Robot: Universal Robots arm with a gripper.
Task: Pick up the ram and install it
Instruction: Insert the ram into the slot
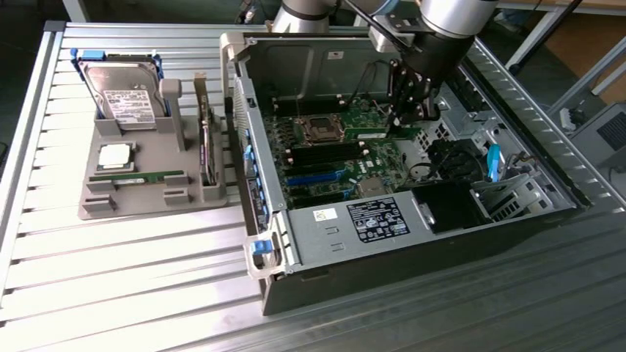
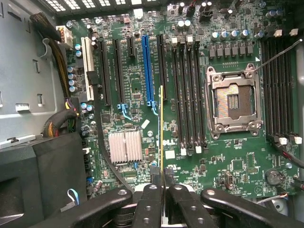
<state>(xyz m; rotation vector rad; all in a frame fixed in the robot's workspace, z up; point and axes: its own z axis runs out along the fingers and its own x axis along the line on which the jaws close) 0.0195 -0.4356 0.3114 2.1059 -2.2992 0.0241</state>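
The tabletop is a big ribbed metal top. On it sits the open PC case, lying on its side, w/ the green motherboard showing inside. On the exterior view's left of the case is a grey parts tray. It holds a hard drive, a square silver chip and one spare ram stick lying flat.

The robot arm reaches down into the case. Its end effector is pressed almost together, pinching the ram near its middle. In the wrist view the ram shows edge-on, a thin yellow-green line running out from betw. the black fingers.

So the pick-up part looks done: the ram is off the tray and inside the case, up above the board. It hangs near the row of long black memory slots, next to the empty CPU socket. It lines up close to the slot just beside the blue slot.

The install part is not done yet, I think. The stick looks like it is above the slots, not pushed in. I can't tell if it touches the board.
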